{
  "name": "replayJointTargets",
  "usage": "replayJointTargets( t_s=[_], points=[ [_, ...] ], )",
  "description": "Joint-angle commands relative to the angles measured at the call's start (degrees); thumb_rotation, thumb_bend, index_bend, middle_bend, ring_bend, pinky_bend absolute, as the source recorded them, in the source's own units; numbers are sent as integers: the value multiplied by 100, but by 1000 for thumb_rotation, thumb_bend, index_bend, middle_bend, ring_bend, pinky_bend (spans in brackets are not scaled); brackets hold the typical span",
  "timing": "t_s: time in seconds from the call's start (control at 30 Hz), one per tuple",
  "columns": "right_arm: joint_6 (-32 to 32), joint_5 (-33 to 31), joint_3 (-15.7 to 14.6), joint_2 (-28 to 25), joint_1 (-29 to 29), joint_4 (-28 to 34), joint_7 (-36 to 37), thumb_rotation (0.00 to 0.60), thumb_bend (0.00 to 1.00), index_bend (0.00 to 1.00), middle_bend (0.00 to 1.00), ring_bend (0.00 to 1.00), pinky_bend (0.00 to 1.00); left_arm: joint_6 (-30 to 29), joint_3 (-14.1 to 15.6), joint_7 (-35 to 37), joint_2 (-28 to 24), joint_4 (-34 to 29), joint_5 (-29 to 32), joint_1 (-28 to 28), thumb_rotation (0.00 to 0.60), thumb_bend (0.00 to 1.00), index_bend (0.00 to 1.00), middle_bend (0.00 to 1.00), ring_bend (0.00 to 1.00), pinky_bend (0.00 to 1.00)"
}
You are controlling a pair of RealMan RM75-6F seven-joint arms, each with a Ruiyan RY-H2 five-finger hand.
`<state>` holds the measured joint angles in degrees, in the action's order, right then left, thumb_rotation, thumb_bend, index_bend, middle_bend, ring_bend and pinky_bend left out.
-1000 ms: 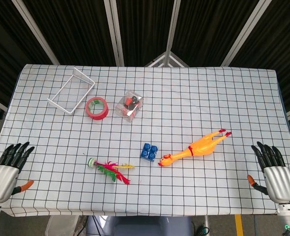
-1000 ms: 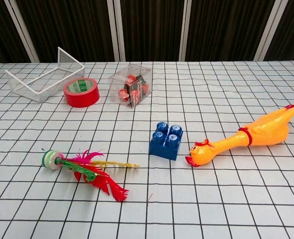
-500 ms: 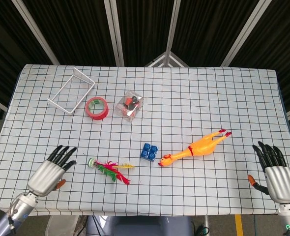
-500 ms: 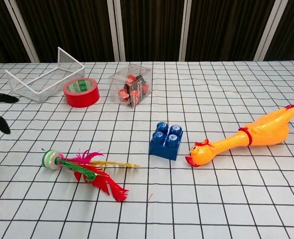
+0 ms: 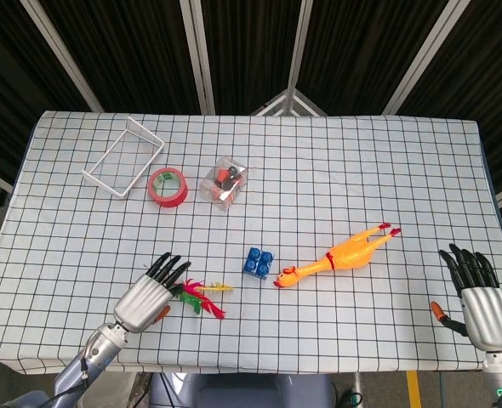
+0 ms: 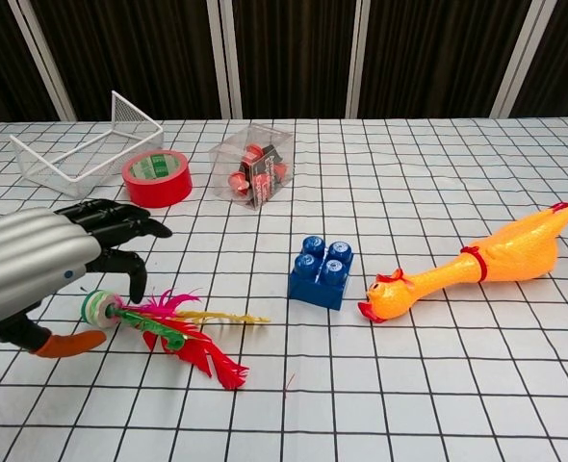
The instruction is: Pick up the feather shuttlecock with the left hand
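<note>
The feather shuttlecock (image 6: 173,332) lies flat on the checked table, its round green-and-white base (image 6: 99,308) pointing left and red, green and yellow feathers (image 5: 202,297) trailing right. My left hand (image 5: 147,297) hovers over the base end with fingers half curled and close together, holding nothing; in the chest view the left hand (image 6: 53,260) fills the left side, its fingertips just above the base. My right hand (image 5: 481,299) stays open at the table's front right edge, far from the shuttlecock.
A blue toy brick (image 6: 322,271) and an orange rubber chicken (image 6: 477,260) lie right of the shuttlecock. Further back stand a red tape roll (image 6: 157,177), a clear plastic box (image 6: 252,164) and a white wire basket (image 6: 82,146).
My left hand has swept from the front left corner rightward to just over the shuttlecock's base. The shuttlecock and the right hand have not moved.
</note>
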<state>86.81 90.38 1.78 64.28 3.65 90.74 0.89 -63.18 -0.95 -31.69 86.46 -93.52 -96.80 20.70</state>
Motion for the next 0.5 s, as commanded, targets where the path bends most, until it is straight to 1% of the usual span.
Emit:
replayJointTargets(
  t_s=[0.03, 0.23, 0.5],
  points=[
    [-2, -2, -3, -3, -2, 4, 14, 600, 339, 0, 0, 0, 0, 72, -9, -59, 107, 41, 111, 36, 600, 420, 439, 86, 0, 0],
    [-16, -3, -6, -12, 1, 17, 30, 600, 339, 0, 0, 0, 0, 194, 4, -124, 406, 118, 292, 111, 600, 426, 464, 92, 0, 0],
    [-23, -8, -7, -14, 1, 17, 64, 600, 339, 0, 0, 0, 0, 209, 19, -150, 710, 260, 420, 182, 600, 448, 481, 108, 0, 0]
  ],
)
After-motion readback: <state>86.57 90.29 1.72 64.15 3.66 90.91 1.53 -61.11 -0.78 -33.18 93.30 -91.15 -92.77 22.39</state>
